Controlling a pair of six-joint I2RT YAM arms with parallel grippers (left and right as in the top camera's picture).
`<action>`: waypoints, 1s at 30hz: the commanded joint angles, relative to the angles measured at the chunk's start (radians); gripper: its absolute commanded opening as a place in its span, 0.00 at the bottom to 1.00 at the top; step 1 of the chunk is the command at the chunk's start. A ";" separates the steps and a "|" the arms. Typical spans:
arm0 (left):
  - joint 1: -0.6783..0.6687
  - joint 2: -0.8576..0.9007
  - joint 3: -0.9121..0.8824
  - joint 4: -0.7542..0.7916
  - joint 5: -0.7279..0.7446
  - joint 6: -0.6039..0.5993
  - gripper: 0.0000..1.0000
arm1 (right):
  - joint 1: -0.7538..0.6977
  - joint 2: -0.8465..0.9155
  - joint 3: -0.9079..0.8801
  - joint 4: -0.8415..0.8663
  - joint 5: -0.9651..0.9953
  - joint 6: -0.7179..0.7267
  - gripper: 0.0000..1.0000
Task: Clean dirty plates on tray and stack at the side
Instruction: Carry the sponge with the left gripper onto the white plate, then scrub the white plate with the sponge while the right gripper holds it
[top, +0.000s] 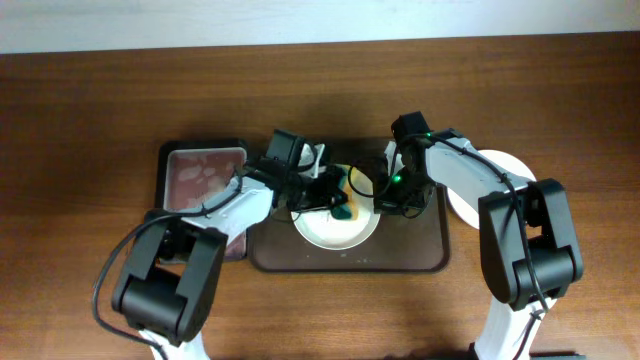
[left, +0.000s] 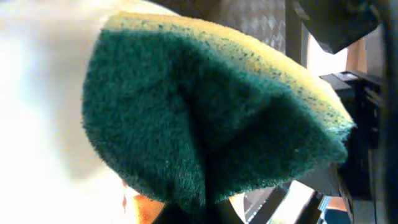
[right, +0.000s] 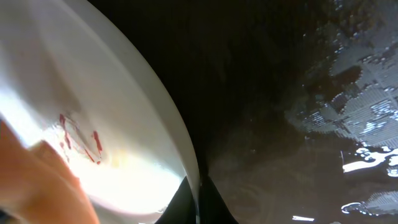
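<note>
overhead: the arms cover much of the round white shallow plate (top: 330, 232) in the large dark brown rectangular tray (top: 400, 262); a second white plate (top: 505, 165) on the wooden worktop (top: 100, 100) is half hidden by the right arm (top: 470, 175). left wrist: the left pincer (left: 189, 213) pinches a green and yellow sponge (left: 205, 112) that blocks nearly everything. right wrist: the right pincer (right: 196, 202) clamps the plate's rim beside a blurred red smear (right: 78, 140).

The sponge (left: 205, 118) fills the left wrist view; the plate (left: 37, 93) behind is only a white blur. From the right wrist it (right: 93, 112) is fuzzy and runs off the left edge. The right arm (top: 470, 175) covers part of the side plate (top: 503, 163).
</note>
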 joint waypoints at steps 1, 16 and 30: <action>-0.011 0.049 0.003 0.020 0.079 -0.053 0.00 | 0.005 0.012 -0.004 -0.003 -0.019 0.002 0.04; -0.018 -0.037 0.072 -0.459 -0.597 0.019 0.00 | 0.005 0.012 -0.004 -0.026 -0.019 0.010 0.04; -0.129 0.059 0.072 -0.060 -0.351 -0.167 0.00 | 0.006 0.012 -0.004 -0.034 -0.019 0.009 0.04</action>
